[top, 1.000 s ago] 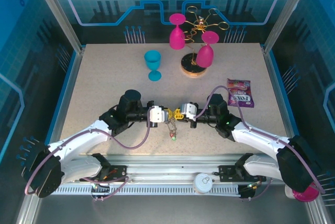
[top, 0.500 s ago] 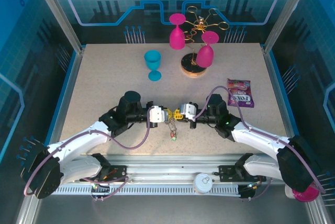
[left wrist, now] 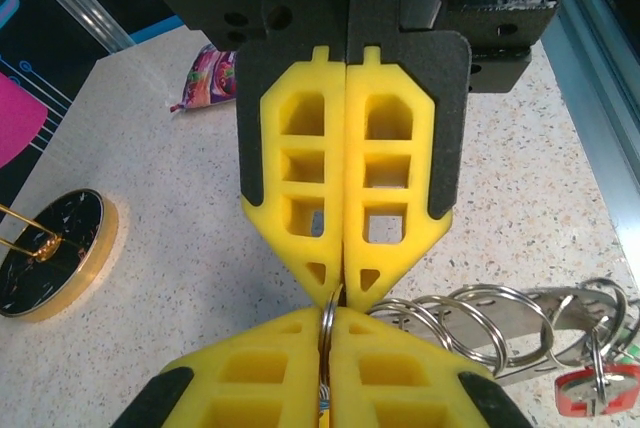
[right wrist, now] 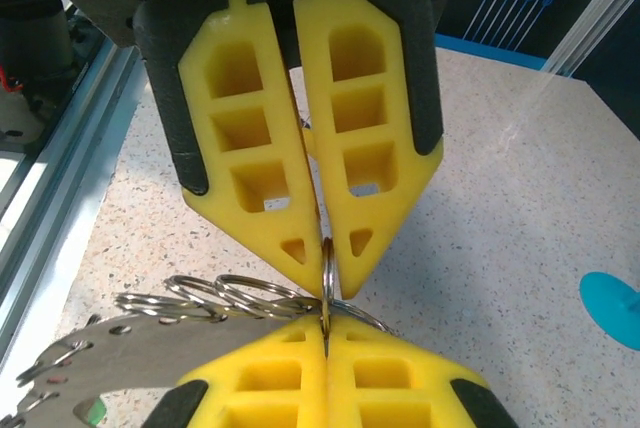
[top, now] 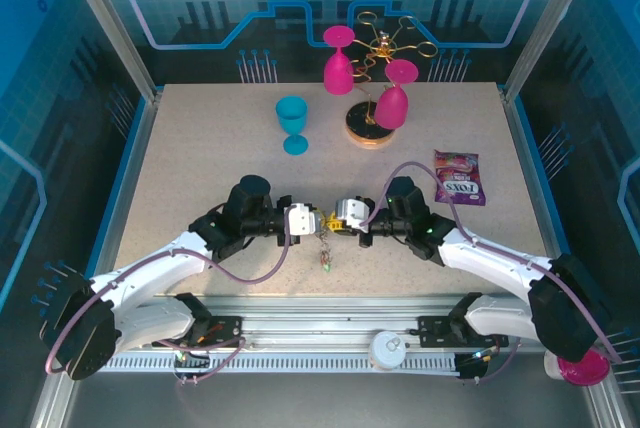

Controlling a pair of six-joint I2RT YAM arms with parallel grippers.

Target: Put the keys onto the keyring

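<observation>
Over the table's near middle, my left gripper (top: 318, 220) and right gripper (top: 334, 222) meet tip to tip. Both are shut on the same thin silvery ring of the keyring (left wrist: 328, 320). In the left wrist view my left gripper (left wrist: 327, 313) pinches the ring edge-on, and the right gripper (left wrist: 340, 286) bites it from the opposite side. In the right wrist view the keyring (right wrist: 325, 266) stands between my right gripper (right wrist: 325, 321) and the left gripper (right wrist: 324, 260). Several linked rings (left wrist: 480, 320) trail aside. The keys (top: 326, 259) dangle below, one with a red head (left wrist: 590, 389).
A blue goblet (top: 292, 123) stands at the back left of centre. Beside it, a gold wire rack on a round base (top: 367, 131) carries two pink goblets (top: 339, 60). A purple sweet packet (top: 460, 177) lies to the right. The metal rail (top: 330, 333) runs along the near edge.
The right gripper has shifted slightly left, and the two still touch tips. The hanging keys have shifted slightly left and down with them.
</observation>
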